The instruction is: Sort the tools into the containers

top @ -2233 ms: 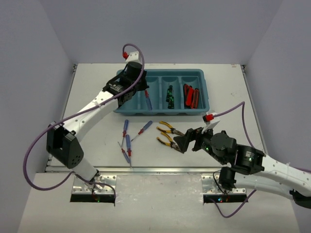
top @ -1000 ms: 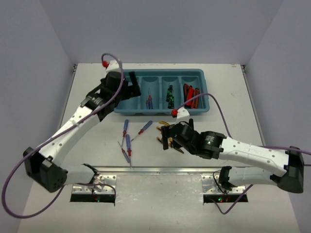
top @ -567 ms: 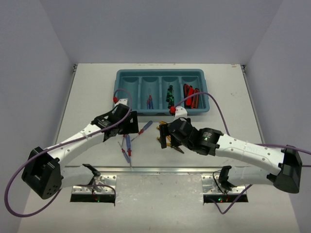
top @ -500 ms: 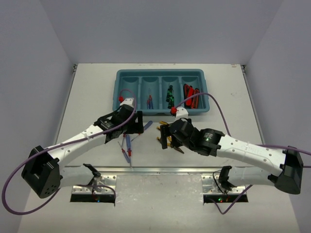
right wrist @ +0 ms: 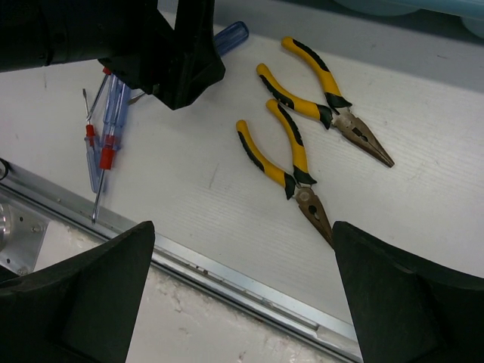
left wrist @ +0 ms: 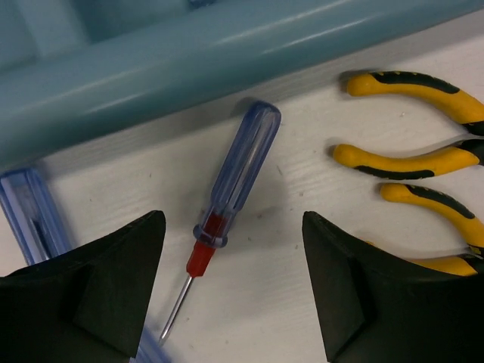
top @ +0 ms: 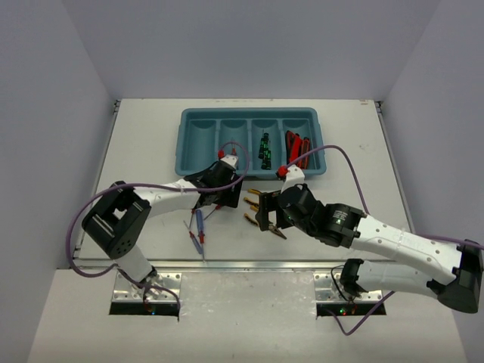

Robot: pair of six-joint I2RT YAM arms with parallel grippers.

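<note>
A blue-and-red screwdriver (left wrist: pixel 234 178) lies on the white table just in front of the teal tray (left wrist: pixel 189 68). My left gripper (left wrist: pixel 233 249) hangs over it, open, one jaw on each side and neither touching it. In the top view that gripper (top: pixel 219 198) sits below the tray (top: pixel 198 140). Two yellow-handled pliers (right wrist: pixel 318 98) (right wrist: pixel 280 162) lie side by side. My right gripper (right wrist: pixel 242 257) is open above the table in front of them, holding nothing. More blue-and-red screwdrivers (right wrist: pixel 106 136) lie to the left.
The tray holds black-and-green screwdrivers (top: pixel 265 147) and red utility knives (top: pixel 296 147) in its two right compartments. A metal rail (right wrist: pixel 227 276) runs along the table's near edge. The two grippers are close together, the pliers (top: pixel 253 203) between them.
My left arm has swung from the tray down to the table and now sits over a screwdriver, its jaws much wider. My right gripper shifted slightly by the pliers.
</note>
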